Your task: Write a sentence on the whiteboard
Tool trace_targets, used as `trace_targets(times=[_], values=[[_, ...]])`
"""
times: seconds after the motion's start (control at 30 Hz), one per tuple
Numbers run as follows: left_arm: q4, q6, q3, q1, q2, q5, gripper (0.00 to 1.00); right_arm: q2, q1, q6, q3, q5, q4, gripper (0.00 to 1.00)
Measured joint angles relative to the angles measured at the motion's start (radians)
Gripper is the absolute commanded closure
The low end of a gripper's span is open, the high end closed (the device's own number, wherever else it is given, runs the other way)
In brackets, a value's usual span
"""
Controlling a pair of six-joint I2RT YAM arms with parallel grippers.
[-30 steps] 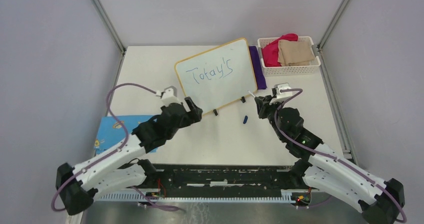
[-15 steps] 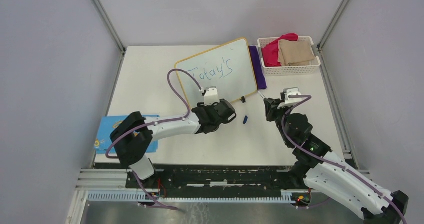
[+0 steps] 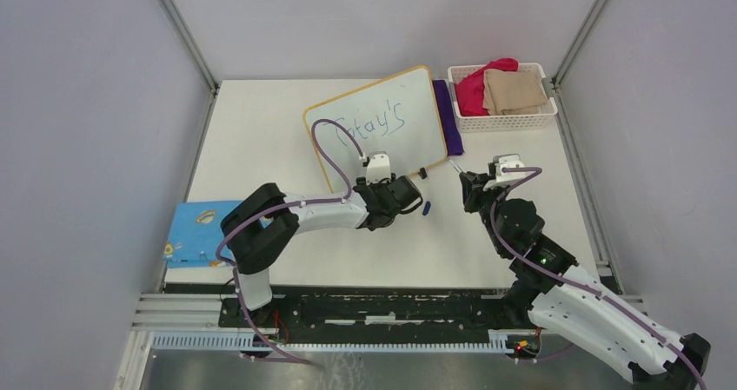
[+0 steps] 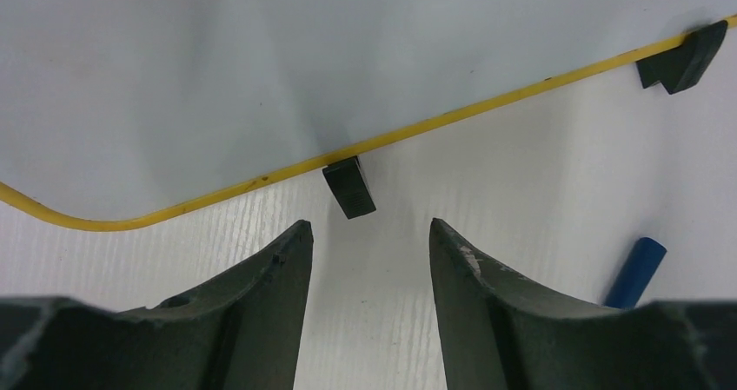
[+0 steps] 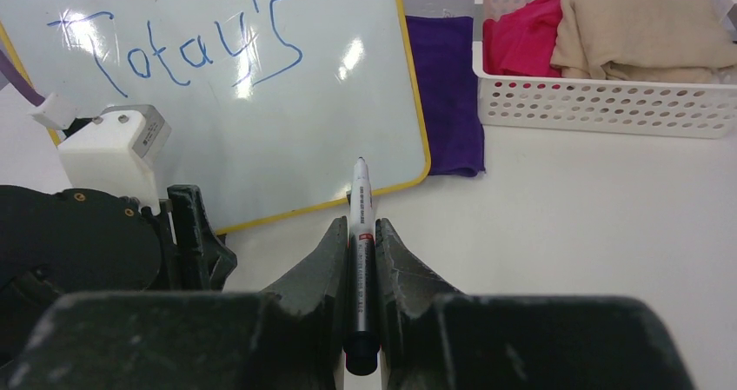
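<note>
Items I count from here:

1. Whiteboard [image 3: 393, 129]: one. It lies on the far half of the table [image 3: 261, 138], about midway across, turned askew so that one short end points at the far right corner. White face, rounded corners, thin yellow-tan frame.
2. Feet: two, black, both on the board's near long edge: one [image 4: 349, 188] and another [image 4: 682, 56] further along the frame.
3. Sentence [image 5: 178, 47]: one line, one word, in blue marker. It reads roughly "Today's", with the middle letter looking more like a t. In the top view the left arm's cable crosses its first letter.
4. Marker [image 5: 360, 190]: one, white barrel, tip pointing at the board's near right corner.
5. Right gripper [image 5: 361, 229]: fingers closed tight on the marker's barrel, just off the board's near right corner.
6. Left gripper [image 4: 367, 227]: fingers spread with a clear gap and nothing between them. It sits low at the board's near edge, facing the first foot.
7. Cap [image 4: 634, 273]: one, small and blue, on the table just beside the left gripper and between the two grippers.
8. Purple cloth [image 3: 446, 116]: one, flat, along the board's far right end.
9. Basket [image 3: 502, 124]: one, white and perforated, at the far right corner. It holds two cloths, a red [image 3: 474, 90] and a tan [image 3: 514, 90].
10. Booklet [image 3: 195, 229]: one, blue, at the near left edge.
</note>
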Motion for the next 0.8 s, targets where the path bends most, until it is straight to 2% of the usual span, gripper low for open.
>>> trace_targets(times=[0.57, 0.8], values=[[0.089, 0.002, -0.019, 0.010, 0.050, -0.101, 0.51, 0.000, 0.000, 0.000, -0.004, -0.010, 0.000, 1.00], [0.124, 0.027, -0.039, 0.010, 0.091, -0.130, 0.64, 0.007, 0.000, 0.001, -0.004, -0.013, 0.000, 1.00]])
